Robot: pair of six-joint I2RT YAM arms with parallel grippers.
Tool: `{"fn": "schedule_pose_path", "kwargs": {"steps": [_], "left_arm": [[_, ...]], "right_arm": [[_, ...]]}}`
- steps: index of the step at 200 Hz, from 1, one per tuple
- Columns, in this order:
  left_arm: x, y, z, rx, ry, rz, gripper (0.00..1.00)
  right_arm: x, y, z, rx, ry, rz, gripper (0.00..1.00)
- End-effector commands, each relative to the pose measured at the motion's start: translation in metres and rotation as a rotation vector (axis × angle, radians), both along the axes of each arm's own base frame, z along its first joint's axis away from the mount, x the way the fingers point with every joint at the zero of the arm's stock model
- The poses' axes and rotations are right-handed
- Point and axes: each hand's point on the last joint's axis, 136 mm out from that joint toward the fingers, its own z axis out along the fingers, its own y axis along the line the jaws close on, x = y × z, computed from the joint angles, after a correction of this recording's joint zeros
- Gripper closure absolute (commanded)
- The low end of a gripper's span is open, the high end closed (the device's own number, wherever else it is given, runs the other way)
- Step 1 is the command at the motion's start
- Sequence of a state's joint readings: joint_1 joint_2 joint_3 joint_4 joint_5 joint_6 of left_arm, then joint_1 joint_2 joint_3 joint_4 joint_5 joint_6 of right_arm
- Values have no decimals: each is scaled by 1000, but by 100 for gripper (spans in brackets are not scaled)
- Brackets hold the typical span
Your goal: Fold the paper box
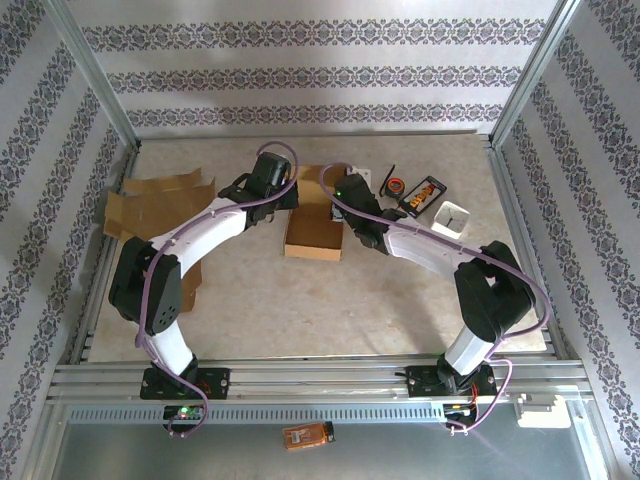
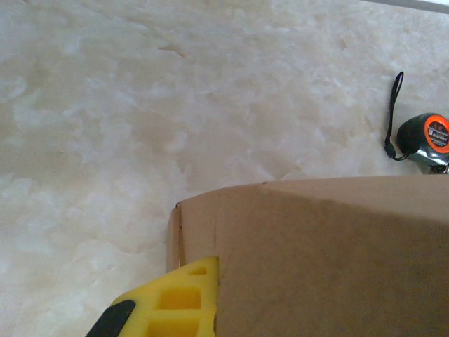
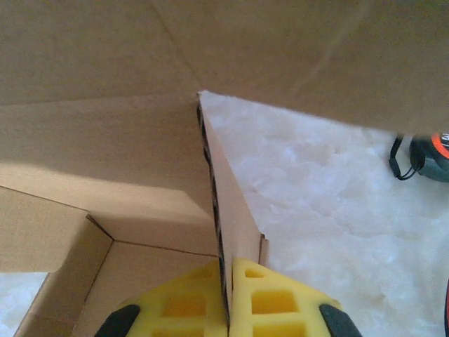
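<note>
Centrally on the desk (image 1: pixel 400 300), cardboard box (image 1: pixel 313 238), right end effector (image 3: pixel 228 270) clamped onto its wall, left end effector (image 1: pixel 290 197) at a flap, grip impossible to tell

Matt brown corrugated cardboard of the paper box (image 1: pixel 313 237) with raw fluted edges, desk (image 1: pixel 300 300) smooth and pale with a faint marbled sheen, right fingers (image 3: pixel 270 302) matt yellow moulded plastic, tape measure (image 2: pixel 424 137) glossy orange-and-black plastic with shiny metal
</note>
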State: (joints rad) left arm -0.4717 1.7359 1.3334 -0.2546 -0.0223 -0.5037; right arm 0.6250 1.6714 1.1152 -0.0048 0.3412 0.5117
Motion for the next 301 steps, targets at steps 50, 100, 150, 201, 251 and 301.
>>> {"fn": "schedule_pose_path", "kwargs": {"steps": [50,100,150,201,251,301], "left_arm": [[-40,-22,-21,-127,95,-76,94],[-58,-24,-26,-144,103,-86,75],[-74,-15,-31,-103,91,-57,63],[-90,-9,-29,-125,59,-47,53],[-107,-7,-25,-141,50,-47,42],[-129,-5,-5,-183,1,-50,41]], "right_arm": [[-28,14,-32,39,46,47,100],[-51,25,-30,23,42,105,85],[-69,17,-28,32,48,103,64],[-86,16,-26,28,49,128,46],[-99,9,-20,26,45,144,32],[-123,12,2,91,23,255,17]]}}
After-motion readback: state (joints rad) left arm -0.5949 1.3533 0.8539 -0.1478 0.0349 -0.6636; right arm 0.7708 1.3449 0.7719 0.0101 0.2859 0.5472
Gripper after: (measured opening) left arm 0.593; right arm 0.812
